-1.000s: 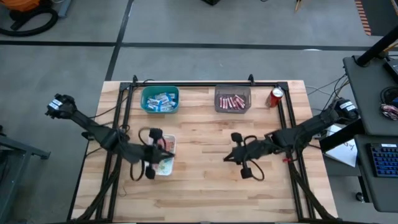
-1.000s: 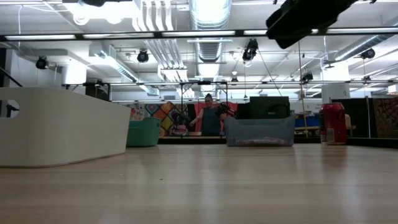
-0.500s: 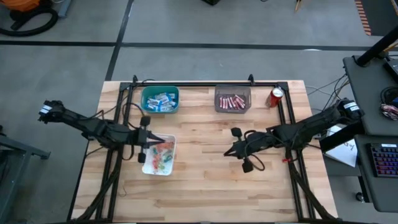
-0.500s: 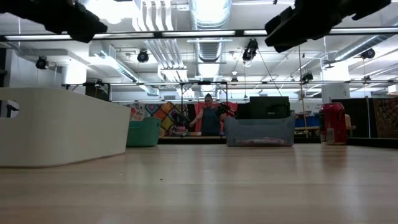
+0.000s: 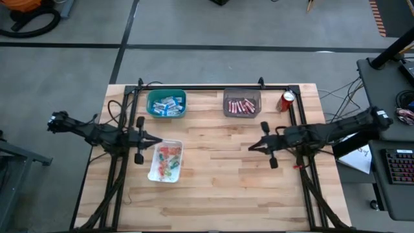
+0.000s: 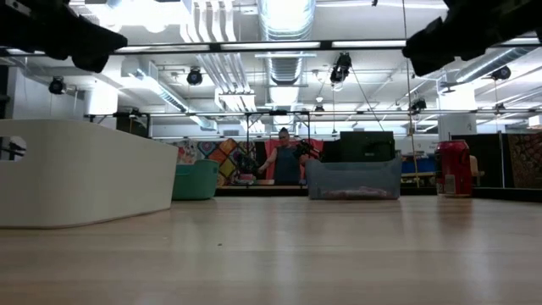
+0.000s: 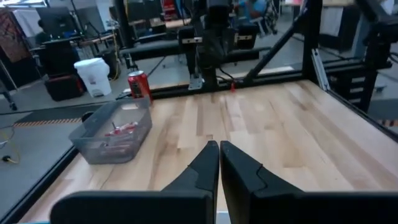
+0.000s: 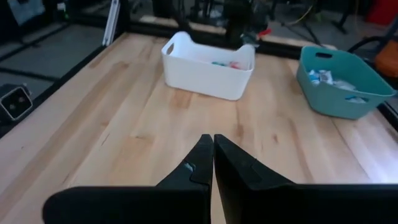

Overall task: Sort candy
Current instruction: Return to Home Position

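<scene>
My left gripper hangs above the table's left half with its two dark fingers pressed together and nothing between them. My right gripper hangs over the right half, its fingers likewise closed on each other and empty. The two tips point toward one another across bare boards, well apart.

Just beside my left fingertips, toward the front edge, stands the white rectangular plastic bin. In it lie the tiny red, orange and green candy pieces. From my right wrist I see that same bin's white wall across the table.

Along the back edge, behind my left gripper, stands the teal plastic bin, holding the blue-and-white wrapped mini bars. Right of it, behind the gap between my grippers, stands the clear grey plastic bin with the slim pink-red candy sticks on its floor. My left wrist camera shows that grey bin with the sticks inside.

A red soda can stands upright just beside the grey bin, near the back right corner.

All of it rests on the pale wooden slat table. No candy shows on the boards themselves.

In the level view a person stands far behind the table.
</scene>
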Motion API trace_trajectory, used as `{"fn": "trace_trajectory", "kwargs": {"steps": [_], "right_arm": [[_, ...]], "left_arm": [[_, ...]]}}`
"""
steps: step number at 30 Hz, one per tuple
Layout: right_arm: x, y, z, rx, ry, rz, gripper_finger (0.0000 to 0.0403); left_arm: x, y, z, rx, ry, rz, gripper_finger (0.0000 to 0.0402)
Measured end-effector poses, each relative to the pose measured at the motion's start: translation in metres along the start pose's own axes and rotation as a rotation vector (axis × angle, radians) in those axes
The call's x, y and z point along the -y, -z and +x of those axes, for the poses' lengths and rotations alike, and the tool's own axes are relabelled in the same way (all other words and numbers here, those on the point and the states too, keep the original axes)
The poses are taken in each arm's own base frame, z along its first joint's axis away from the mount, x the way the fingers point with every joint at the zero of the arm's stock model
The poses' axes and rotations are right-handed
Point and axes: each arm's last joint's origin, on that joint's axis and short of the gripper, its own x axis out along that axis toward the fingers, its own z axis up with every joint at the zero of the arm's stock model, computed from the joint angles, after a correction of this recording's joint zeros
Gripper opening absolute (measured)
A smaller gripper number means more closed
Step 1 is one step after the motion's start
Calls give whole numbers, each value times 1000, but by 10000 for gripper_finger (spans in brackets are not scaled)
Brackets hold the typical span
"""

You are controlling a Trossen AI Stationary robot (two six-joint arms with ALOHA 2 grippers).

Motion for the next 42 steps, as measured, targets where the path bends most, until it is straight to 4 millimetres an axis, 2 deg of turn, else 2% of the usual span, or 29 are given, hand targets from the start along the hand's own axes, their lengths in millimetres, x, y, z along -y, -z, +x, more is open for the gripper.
{"fn": "trace_trajectory", "kwargs": {"steps": [7,15,21,27,36,42], "right_arm": [[0,19,-23,78,13,18,9],[0,37,-45,192,21,32,9],[-1,47,-59,301,29,37,9],[-1,55,-65,364,35,28,9],[-4,81,-58,374,32,48,9],[-5,84,-57,354,-10,35,9]], "left_arm": [[-3,14,-11,67,-8,-47,0],[-7,21,-22,109,-15,-65,0],[-4,34,-16,74,-30,-83,0],[1,55,-7,45,-27,-123,0],[2,55,-5,84,-23,-141,0],[3,56,-5,79,-9,-134,0]]}}
